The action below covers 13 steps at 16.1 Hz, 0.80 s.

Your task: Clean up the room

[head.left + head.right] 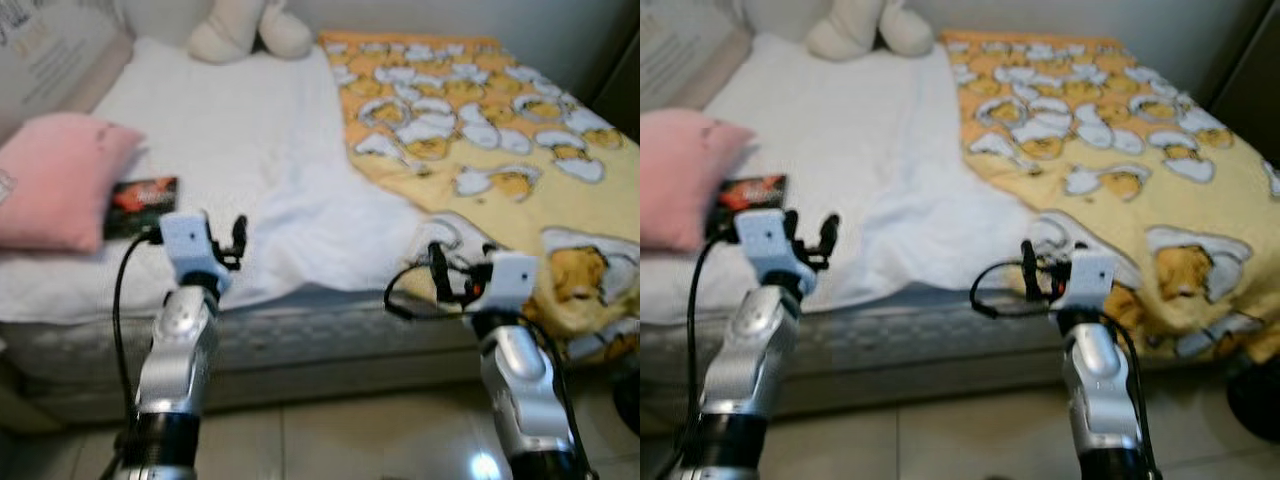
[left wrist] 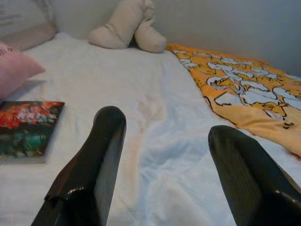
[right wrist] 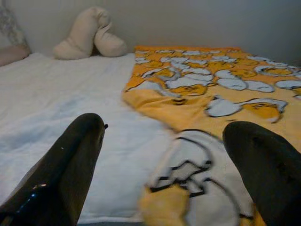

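Up close, no writing can be read: the book (image 2: 29, 130) has a cover of red-orange and green blotches, and the faint lettering on the large pillow (image 1: 50, 50) is too blurred to make out. It lies flat on the white sheet (image 1: 230, 150), just beside the pink pillow (image 1: 60, 180) on the robot's left. A yellow blanket (image 1: 480, 110) printed with white and orange cartoon figures covers the right half of the bed, its near edge rumpled and hanging over the mattress side (image 1: 330, 335). A beige plush toy (image 1: 250, 28) sits at the far end against the wall. The left gripper (image 2: 164, 141) hovers over the near edge of the sheet, its 2 fingers spread apart and holding nothing, the book just to its left. The right gripper (image 3: 164, 150) hovers over the blanket's near edge, fingers likewise spread and empty.
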### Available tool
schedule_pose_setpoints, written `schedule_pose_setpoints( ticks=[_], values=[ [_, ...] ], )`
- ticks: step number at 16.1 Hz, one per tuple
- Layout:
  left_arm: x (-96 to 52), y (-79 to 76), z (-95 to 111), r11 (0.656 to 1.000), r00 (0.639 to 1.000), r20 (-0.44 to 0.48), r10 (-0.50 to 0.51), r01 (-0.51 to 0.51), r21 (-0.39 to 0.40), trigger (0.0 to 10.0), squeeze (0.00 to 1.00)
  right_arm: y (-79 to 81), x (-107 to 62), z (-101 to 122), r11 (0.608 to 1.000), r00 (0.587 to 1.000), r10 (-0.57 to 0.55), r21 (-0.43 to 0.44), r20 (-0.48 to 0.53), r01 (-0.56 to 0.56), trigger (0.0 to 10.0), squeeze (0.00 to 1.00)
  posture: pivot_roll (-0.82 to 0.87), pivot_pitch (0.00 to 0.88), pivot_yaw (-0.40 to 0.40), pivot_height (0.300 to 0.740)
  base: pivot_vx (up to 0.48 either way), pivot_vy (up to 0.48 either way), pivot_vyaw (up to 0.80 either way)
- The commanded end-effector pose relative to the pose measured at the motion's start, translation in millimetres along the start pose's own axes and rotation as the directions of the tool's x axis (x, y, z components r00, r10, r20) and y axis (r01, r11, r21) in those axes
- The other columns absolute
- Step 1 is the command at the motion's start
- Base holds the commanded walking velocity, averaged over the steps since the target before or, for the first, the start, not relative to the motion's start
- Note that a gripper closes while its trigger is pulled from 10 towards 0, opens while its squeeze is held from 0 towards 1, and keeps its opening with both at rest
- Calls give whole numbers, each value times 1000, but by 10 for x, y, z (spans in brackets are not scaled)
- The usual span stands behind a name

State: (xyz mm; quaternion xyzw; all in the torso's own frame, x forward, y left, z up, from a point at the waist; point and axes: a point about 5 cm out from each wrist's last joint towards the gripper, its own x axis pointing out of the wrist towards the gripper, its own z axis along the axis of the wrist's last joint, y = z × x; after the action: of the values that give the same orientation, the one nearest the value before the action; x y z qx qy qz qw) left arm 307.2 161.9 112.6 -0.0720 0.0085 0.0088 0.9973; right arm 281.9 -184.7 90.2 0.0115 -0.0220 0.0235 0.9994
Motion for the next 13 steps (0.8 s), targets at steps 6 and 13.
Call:
schedule_pose_setpoints(
  ticks=[6, 13],
  values=[
    [163, -183, -75, 1000, 999, -45, -23, 22, -11, 10000, 0, -99, 13, 55, 999, 999, -29, 20, 25, 28, 10000, 1000, -119, 0, 5, 740, 255, -405, 0],
    [230, -196, -143, 998, 996, -75, -38, 43, 56, 10000, 0, 9, -1, -84, 997, 997, 23, -70, -70, -28, 10000, 0, -126, 0, 22, 740, 249, -275, 0]
  ],
)
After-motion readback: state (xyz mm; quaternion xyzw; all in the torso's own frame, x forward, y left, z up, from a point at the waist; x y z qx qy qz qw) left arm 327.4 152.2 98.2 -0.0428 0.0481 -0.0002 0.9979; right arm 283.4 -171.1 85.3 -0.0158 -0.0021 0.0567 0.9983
